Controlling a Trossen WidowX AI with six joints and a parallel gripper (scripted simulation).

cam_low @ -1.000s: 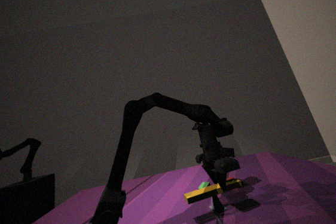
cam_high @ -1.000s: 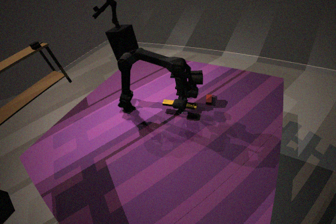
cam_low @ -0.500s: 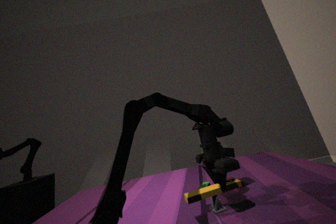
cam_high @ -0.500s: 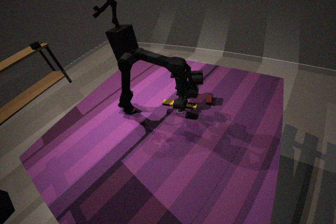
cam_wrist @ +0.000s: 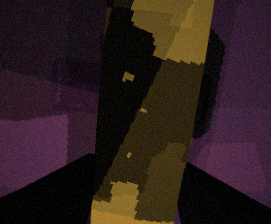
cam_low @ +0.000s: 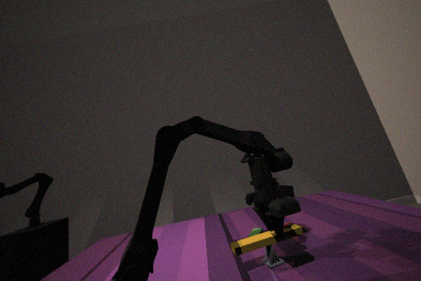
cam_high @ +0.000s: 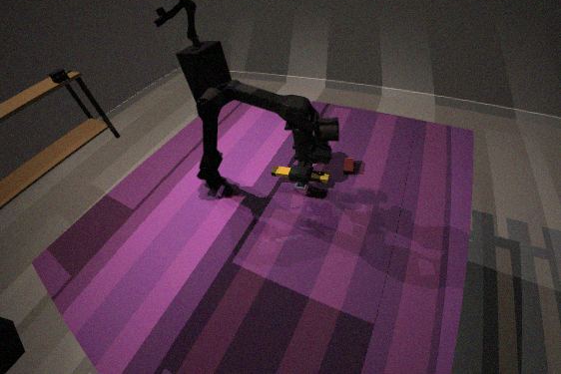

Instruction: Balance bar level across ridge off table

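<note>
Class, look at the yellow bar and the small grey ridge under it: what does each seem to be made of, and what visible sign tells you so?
Yellow bar: looks like painted wood or matte plastic; flat, even colour, sharp square edges, darker end cap, no shine. The tool is shut on it.
Grey ridge: possibly metal or hard plastic; pale grey, thin, on a flat base. Too small to be sure.

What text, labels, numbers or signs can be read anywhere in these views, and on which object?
None: no readable words, numbers, brands or signs in any view.
The yellow bar, held in the gripper, has plain faces with shadow patches only.
The ridge, the red block and the purple striped table carry no markings.
</note>
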